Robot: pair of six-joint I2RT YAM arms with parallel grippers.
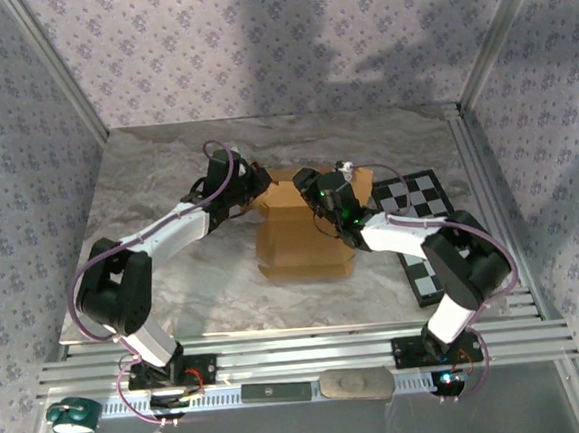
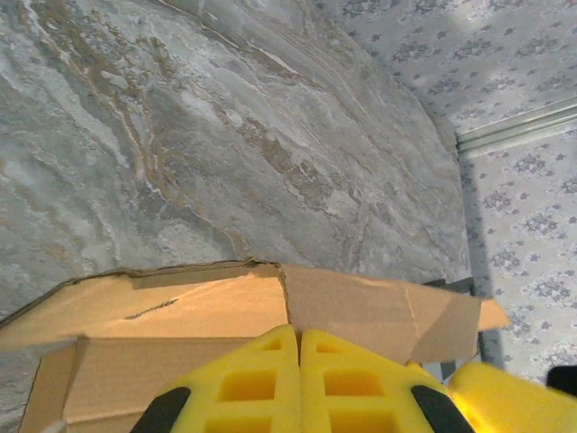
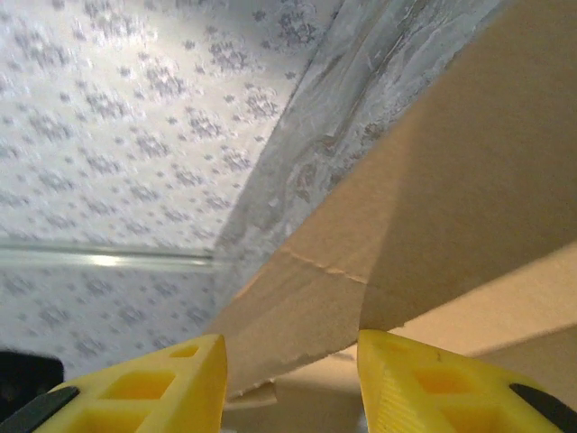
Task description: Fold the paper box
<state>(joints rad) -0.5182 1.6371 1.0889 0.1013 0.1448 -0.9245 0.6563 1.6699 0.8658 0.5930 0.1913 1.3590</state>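
The tan paper box (image 1: 301, 238) lies half-folded in the middle of the marble table, its far flaps raised. My left gripper (image 1: 263, 184) is at the box's far left corner. In the left wrist view its yellow fingers (image 2: 261, 379) are pressed together, and the left gripper (image 2: 298, 332) has its tips against the cardboard (image 2: 180, 307) just below a slit between two flaps. My right gripper (image 1: 320, 202) is over the far right part of the box. In the right wrist view the right gripper (image 3: 290, 347) stands open, with a creased flap (image 3: 379, 234) between and beyond its fingers.
A black-and-white checkered board (image 1: 423, 228) lies to the right of the box, partly under the right arm. Patterned walls and aluminium posts enclose the table (image 1: 164, 156). Metal rails (image 1: 310, 355) run along the near edge.
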